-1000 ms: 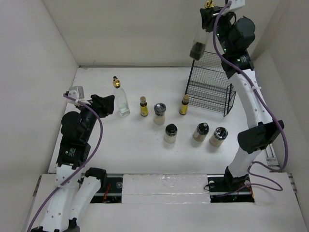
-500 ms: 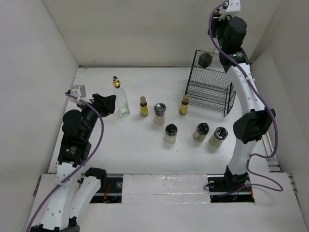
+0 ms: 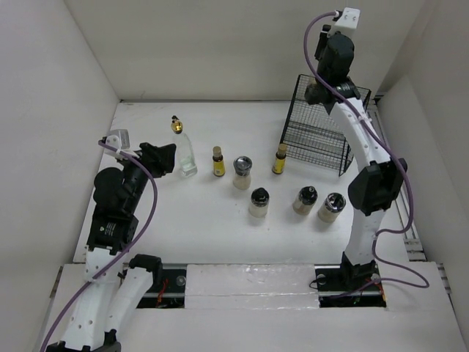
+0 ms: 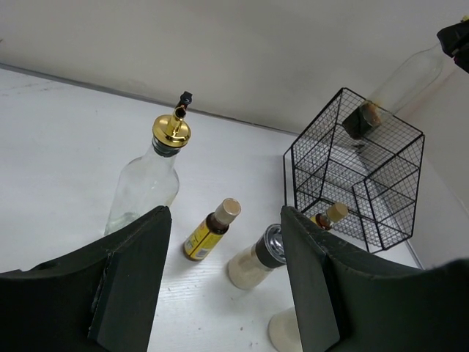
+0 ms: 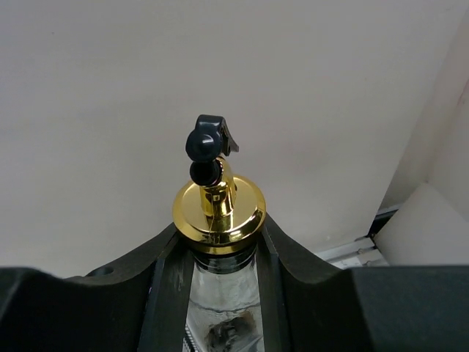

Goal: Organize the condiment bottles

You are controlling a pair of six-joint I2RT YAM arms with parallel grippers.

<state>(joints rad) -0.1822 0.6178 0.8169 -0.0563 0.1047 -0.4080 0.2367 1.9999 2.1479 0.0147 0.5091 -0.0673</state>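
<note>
Left gripper (image 4: 223, 279) sits jaws apart, empty, standing tall bottle (image 4: 143, 194) just ahead by the table's (image 3: 183, 227) left edge. Far-right corner: right gripper (image 5: 220, 242) clamped on the held tall bottle (image 4: 410, 73) at its neck, base slanting down over the wire basket (image 3: 315, 139).

White desk (image 3: 198, 227), matte, evenly lit, with only soft shadows. A plain off-white back wall (image 3: 205, 51) met the desk at a thin dark seam. A white left panel (image 3: 51, 103) and right panel (image 3: 440, 125) boxed the space in. A pale strip (image 3: 249, 275) ran along the desk's near edge.
</note>
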